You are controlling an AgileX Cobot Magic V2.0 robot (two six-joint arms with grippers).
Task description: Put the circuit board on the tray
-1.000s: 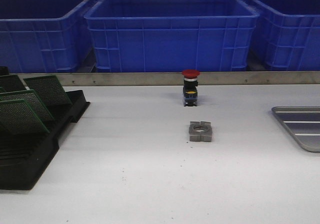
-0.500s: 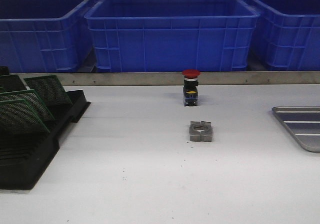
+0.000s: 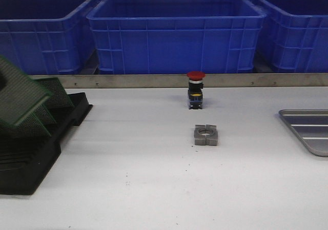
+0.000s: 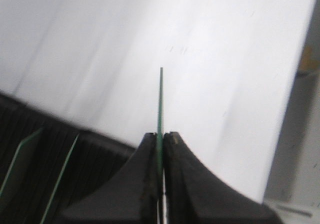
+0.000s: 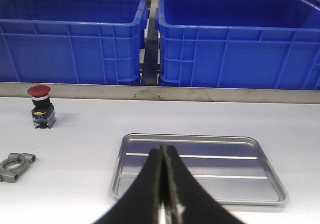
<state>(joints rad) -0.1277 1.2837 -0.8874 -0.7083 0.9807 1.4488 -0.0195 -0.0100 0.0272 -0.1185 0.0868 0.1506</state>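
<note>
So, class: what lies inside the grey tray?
The tray holds nothing visible: only its bare ribbed floor. The shut right pincer hides a strip near its front rim, so that part cannot be checked.

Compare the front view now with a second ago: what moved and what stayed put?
The left gripper, shut on one circuit board, has lifted it up out of the black rack. The red button, metal clamp and tray have not moved.

Even bright light; left wrist view motion-blurred.
</note>
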